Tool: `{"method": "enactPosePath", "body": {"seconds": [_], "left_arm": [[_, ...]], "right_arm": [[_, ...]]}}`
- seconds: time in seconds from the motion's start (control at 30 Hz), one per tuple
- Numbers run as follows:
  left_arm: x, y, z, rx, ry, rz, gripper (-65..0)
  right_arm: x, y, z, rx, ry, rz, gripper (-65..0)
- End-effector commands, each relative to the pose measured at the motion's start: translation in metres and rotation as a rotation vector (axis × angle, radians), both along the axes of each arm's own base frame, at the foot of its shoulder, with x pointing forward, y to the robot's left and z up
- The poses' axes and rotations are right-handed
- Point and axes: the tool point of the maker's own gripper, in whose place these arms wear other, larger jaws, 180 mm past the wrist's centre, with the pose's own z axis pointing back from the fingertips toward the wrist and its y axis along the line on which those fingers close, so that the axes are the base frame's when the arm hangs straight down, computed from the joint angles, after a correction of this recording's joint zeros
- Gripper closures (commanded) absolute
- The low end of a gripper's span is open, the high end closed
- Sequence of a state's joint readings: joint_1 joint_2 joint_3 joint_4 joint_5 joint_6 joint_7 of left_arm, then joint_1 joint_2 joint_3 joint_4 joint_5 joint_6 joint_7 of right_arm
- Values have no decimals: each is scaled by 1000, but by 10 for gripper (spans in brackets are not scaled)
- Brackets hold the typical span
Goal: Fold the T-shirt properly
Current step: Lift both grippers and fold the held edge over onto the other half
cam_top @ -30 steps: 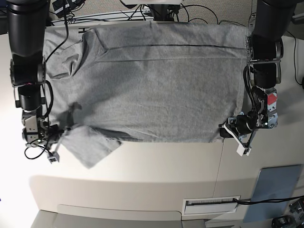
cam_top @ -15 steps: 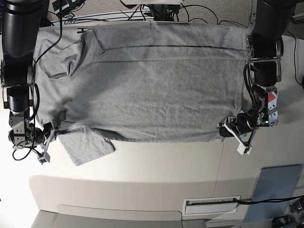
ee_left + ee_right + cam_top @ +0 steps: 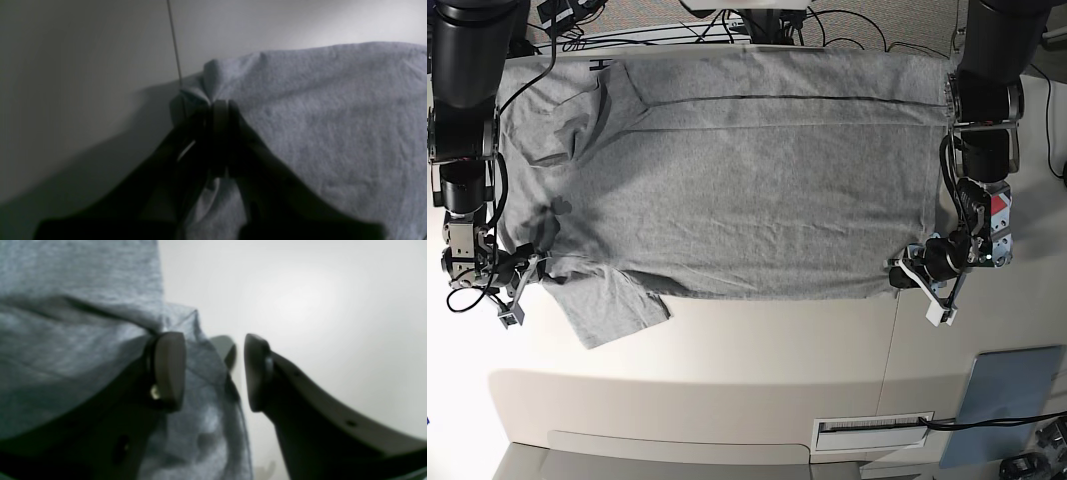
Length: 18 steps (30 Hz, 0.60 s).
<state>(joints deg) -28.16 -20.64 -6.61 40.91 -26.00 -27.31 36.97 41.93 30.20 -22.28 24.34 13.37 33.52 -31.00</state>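
The T-shirt (image 3: 747, 170) lies spread flat across the table (image 3: 757, 360), one sleeve (image 3: 612, 305) trailing off its near edge. The left gripper (image 3: 220, 110) is clamped shut on a bunched corner of the hem at one side. At the opposite side the right gripper (image 3: 213, 370) stands with its jaws parted, cloth draped against one finger (image 3: 168, 366) but nothing pinched.

For a clean fold, the right gripper probably needs a firm hold on its matching corner, level with the left, before either one lifts.

The lettering cannot be made out, and only the corners of the shirt's far edge are hidden by the arms.
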Motion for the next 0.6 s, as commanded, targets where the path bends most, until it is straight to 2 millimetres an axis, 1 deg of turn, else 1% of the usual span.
{"method": "enactPosePath", "body": {"seconds": [0.0, 0.1, 0.13, 0.23, 0.37, 0.5, 0.57], "left_arm": [[-3, 8, -2, 47, 39, -15, 0], [-3, 8, -2, 44, 33, -12, 0], [-2, 7, -1, 41, 29, -11, 0], [3, 4, 6, 11, 6, -3, 0], [17, 0, 33, -11, -72, -9, 0], [23, -4, 59, 38, -114, -66, 0], [23, -4, 71, 62, -135, -80, 0]], "right_arm": [[-7, 3, -4, -11, 57, 24, -205], [-8, 1, -4, -17, 64, 21, -35], [-9, 0, -4, -19, 64, 21, 0], [-7, -3, -2, -21, 51, 15, 0], [0, -7, 7, -14, 0, 14, 0], [9, -21, 33, 12, -79, -11, 0], [9, -27, 48, 14, -115, -5, 0]]}}
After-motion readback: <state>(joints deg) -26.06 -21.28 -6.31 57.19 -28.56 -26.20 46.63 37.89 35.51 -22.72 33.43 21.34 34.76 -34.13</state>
